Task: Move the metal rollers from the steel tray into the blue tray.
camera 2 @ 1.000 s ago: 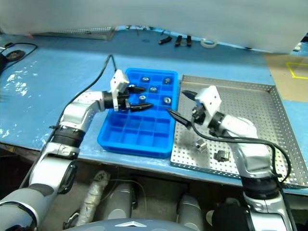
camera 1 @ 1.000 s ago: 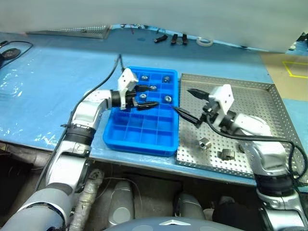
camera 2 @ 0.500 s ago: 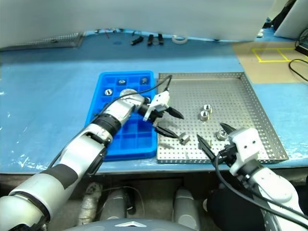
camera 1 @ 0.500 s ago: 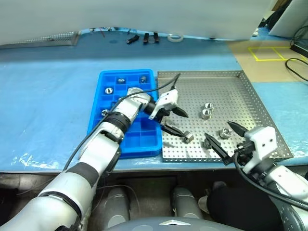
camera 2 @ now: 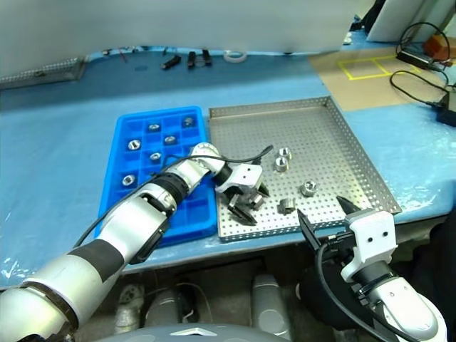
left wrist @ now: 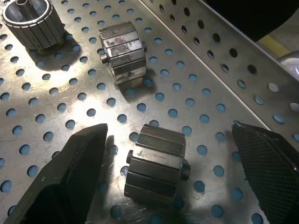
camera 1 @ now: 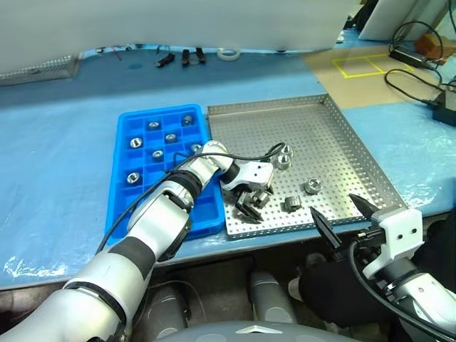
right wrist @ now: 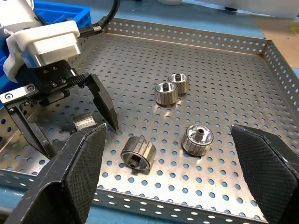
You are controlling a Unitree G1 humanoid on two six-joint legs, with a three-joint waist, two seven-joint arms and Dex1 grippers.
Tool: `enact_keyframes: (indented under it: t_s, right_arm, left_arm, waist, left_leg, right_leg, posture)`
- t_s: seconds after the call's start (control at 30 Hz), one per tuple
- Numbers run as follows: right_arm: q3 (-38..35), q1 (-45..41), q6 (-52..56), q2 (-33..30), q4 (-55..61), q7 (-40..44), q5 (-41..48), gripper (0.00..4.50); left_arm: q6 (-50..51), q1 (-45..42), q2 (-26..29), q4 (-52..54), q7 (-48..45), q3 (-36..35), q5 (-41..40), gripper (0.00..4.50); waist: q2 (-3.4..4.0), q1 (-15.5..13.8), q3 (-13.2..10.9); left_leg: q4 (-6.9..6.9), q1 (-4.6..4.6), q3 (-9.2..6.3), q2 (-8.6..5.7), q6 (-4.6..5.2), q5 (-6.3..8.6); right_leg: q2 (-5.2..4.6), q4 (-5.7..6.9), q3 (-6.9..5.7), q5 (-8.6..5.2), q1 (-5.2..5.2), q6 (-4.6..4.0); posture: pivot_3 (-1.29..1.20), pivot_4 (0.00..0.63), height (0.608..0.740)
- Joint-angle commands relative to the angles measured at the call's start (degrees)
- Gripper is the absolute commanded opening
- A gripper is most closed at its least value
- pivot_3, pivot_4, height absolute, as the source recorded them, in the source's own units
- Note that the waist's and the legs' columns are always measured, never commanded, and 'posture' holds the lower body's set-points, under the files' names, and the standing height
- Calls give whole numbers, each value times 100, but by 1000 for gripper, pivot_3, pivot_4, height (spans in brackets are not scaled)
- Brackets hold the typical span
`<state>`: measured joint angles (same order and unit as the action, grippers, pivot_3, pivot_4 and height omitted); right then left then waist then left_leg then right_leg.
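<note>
Rollers already fill seven compartments of the blue tray (camera 1: pixel 125 206), which sits on the desk (camera 1: pixel 57 128) left of, and edge to edge with, the steel tray (camera 1: pixel 313 128); one of these lies in the far row (camera 1: pixel 187 120) and another nearer the left wall (camera 1: pixel 133 177).

Reaching across the blue tray's near right corner, the left gripper (camera 1: pixel 249 199) hangs low over the near left part of the steel tray. Its fingers (left wrist: pixel 70 172) are spread wide and hold nothing. In the left wrist view a roller lying on its side (left wrist: pixel 156 163) sits on the perforated base between the two fingers, apart from both; whether the fingertips touch the base cannot be told.

Further right on the steel tray lie four more rollers. Two stand close together toward the middle (camera 1: pixel 283 158), a third lies on its side near the front (camera 1: pixel 291 204), and a fourth stands just right of it (camera 1: pixel 311 187).

At the near right, the right gripper (camera 1: pixel 340 219) hovers off the desk's front edge, in front of the steel tray's near right corner. Its fingers (right wrist: pixel 79 172) are also wide apart and empty.

Along the far edge of the desk lie small dark tools (camera 1: pixel 178 57) and a roll of tape (camera 1: pixel 229 53).
</note>
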<state>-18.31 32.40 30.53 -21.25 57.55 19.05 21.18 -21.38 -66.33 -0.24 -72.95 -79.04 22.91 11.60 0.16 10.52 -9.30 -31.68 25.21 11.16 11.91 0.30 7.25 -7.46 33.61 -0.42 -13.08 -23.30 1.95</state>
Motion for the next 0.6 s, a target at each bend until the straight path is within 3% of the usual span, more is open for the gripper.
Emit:
enact_keyframes:
  t_s: [0.03,0.17,0.23,0.5,0.6]
  right_arm:
    - [-8,11,-94,3,233,-63,-26,4500]
    - [-54,-64,-87,-65,143,-50,-18,4500]
    - [-39,-105,-92,-99,87,-31,-24,4500]
    - [23,-297,-109,-200,-100,40,-49,4500]
    - [13,-391,-115,-259,-180,94,-26,4500]
  left_arm:
    - [-103,-138,-29,-12,214,-15,167,4467]
    - [-78,-141,-41,-52,432,-63,273,4294]
    - [-72,-129,-14,-65,406,-102,271,3845]
    - [-10,-65,118,-67,244,-197,222,1277]
    - [41,-58,164,-59,343,-231,237,1277]
  waist:
    - [0,60,0]
    - [-1,155,-1]
    - [-2,197,-2]
    - [-3,398,-2]
    - [-3,440,-2]
  left_leg:
    - [-9,1,0,0,2,6]
    - [-57,0,0,-1,25,31]
    - [-71,-1,0,-14,34,37]
    - [-109,9,-2,-47,75,62]
    - [-110,12,-3,-56,78,63]
  right_leg:
    - [0,0,0,0,2,0]
    - [-10,0,-3,-1,28,1]
    - [-30,1,-3,-1,37,1]
    - [-80,0,-9,-1,59,3]
    - [-81,0,-16,-1,59,2]
  posture:
    - [-751,150,740]
    - [-741,150,740]
    - [-734,150,740]
    - [-702,150,740]
    - [-685,150,740]
